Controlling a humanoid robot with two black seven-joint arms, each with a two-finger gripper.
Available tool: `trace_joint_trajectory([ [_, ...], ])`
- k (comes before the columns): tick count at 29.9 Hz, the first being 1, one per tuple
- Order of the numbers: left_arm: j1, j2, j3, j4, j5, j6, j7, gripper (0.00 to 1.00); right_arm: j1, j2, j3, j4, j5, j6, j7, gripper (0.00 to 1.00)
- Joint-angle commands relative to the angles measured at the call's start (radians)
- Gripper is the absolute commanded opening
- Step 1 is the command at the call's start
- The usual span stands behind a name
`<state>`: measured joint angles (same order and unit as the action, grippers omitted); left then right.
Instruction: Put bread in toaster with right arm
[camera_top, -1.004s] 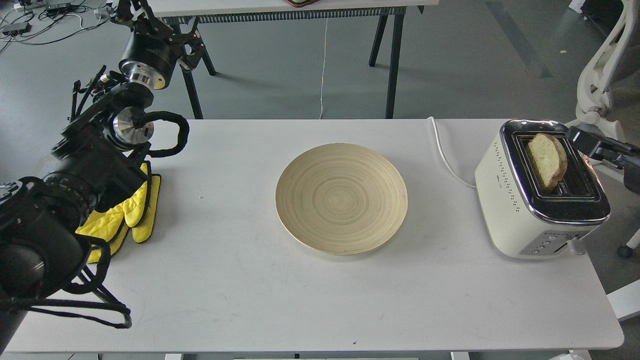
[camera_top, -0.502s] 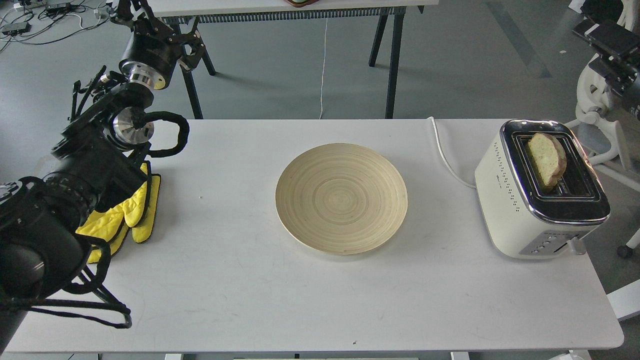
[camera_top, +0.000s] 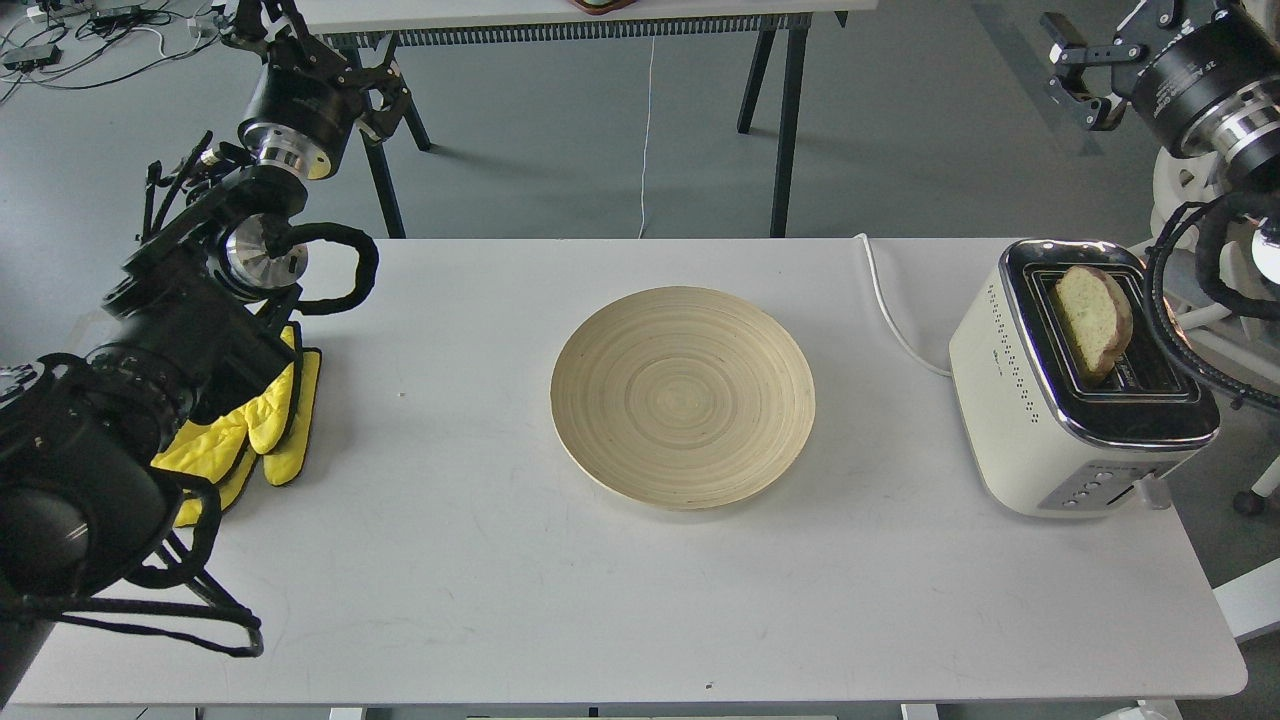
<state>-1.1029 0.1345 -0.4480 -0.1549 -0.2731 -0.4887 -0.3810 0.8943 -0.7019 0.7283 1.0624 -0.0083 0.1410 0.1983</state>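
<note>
At the bottom of the frame the white counter (camera_top: 500, 600) lay bare in front of a round wooden plate (camera_top: 683, 397) at centre. Left of it, yellow mitts (camera_top: 262, 425) sat partly under the left arm. At right, the bread (camera_top: 1093, 319) stood upright in a slot of the toaster (camera_top: 1075, 385), its top protruding. In the upper right corner, the right tool (camera_top: 1075, 62) hung apart from the toaster, fingers spread, holding nothing. At upper left, the left tool (camera_top: 262, 22) was open and empty.
</note>
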Motion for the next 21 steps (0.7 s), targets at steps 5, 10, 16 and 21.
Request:
trace_joint_trajectory([
  [5,0.0,0.003,0.005,0.0,0.002,0.0,-0.001,1.0,-0.005,0.197,0.109,-0.205,0.099,0.113,-0.014,1.0],
  [10,-0.002,0.004,0.005,0.0,0.002,0.0,-0.001,1.0,-0.006,0.307,0.161,-0.304,0.116,0.174,-0.02,1.0],
  [16,0.0,0.004,0.003,0.002,0.0,0.0,-0.003,1.0,0.003,0.343,0.157,-0.324,0.113,0.175,-0.014,1.0],
  [21,0.0,0.004,0.003,0.002,0.002,0.0,-0.001,1.0,0.008,0.332,0.151,-0.318,0.107,0.18,-0.013,1.0],
])
